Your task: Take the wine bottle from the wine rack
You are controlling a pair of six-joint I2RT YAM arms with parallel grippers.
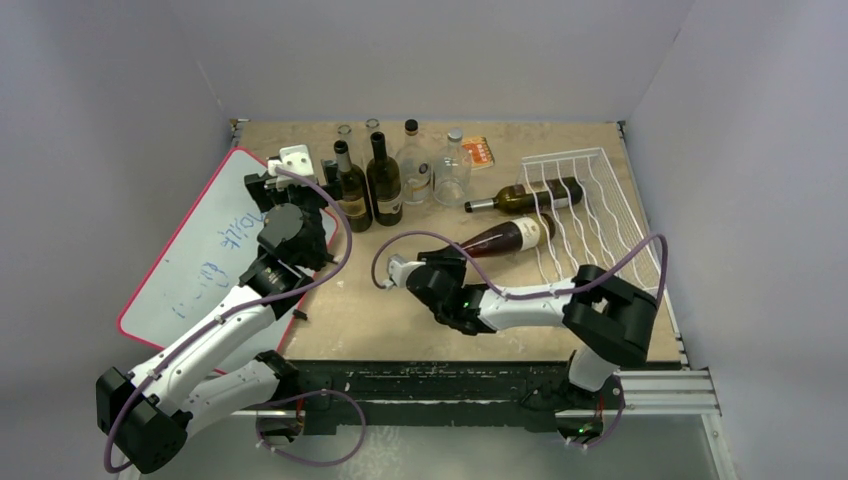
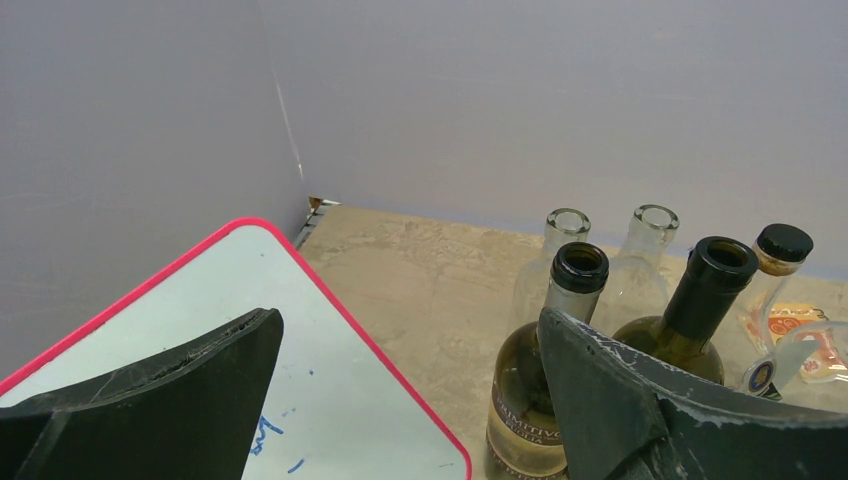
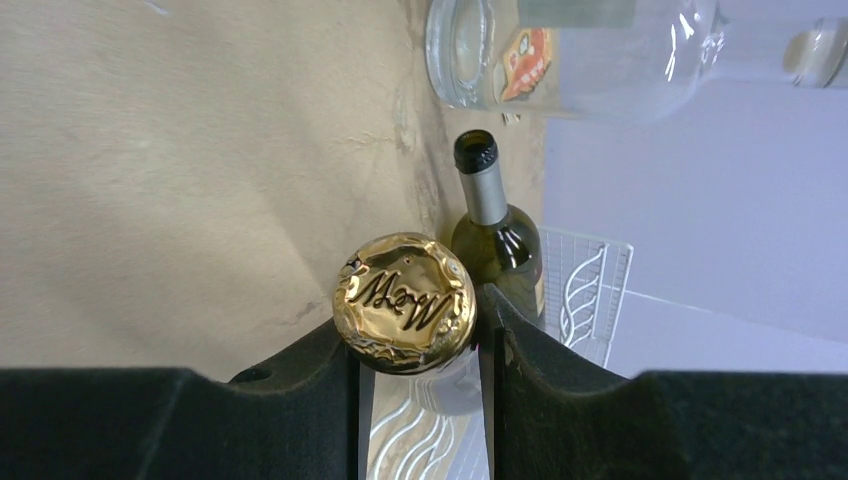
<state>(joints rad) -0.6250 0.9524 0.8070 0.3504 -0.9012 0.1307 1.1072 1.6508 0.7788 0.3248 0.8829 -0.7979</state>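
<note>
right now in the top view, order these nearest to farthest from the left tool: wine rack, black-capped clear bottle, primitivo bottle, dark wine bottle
1. Primitivo bottle, standing just right of the left tool.
2. dark wine bottle, next along the row.
3. black-capped clear bottle, further right in the row.
4. wine rack, far right of the table.
</note>
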